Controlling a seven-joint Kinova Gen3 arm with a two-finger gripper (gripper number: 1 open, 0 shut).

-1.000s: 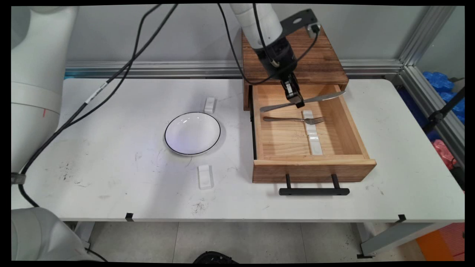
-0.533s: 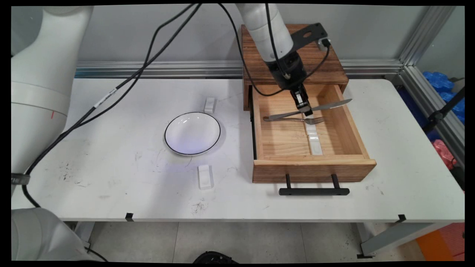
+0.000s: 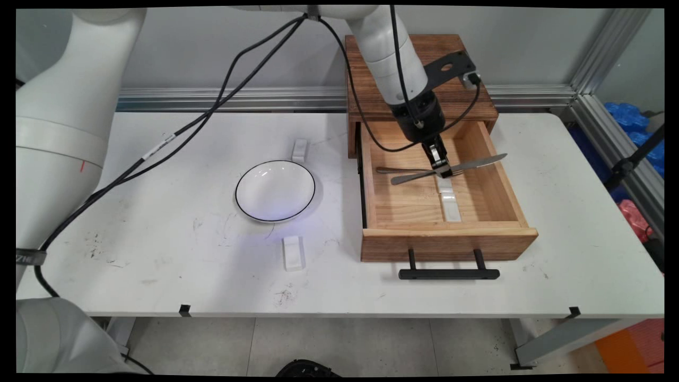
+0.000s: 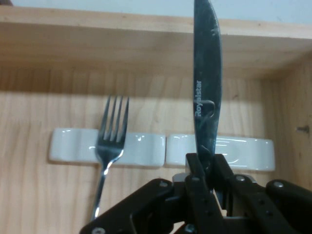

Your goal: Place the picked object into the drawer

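One gripper (image 3: 443, 171) clenched on knife (image 3: 480, 162) | fork (image 4: 111, 141) beside it, on rest (image 4: 141, 148) | inside drawer (image 3: 498, 185).

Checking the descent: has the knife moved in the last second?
Yes. The knife, in the gripper, sank toward the drawer front, now crossing the fork.

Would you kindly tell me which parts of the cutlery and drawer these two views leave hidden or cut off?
- Knife handle: in the hand view, hidden behind the hand; its tip is cut by the top edge.
- Fork tines: in the main view, covered by the hand and knife.
- Fork handle end: in the hand view, hidden by the black linkage.
- Far white rest: in the main view, partly hidden under the knife.
- Drawer back: in the main view, blocked by the arm.
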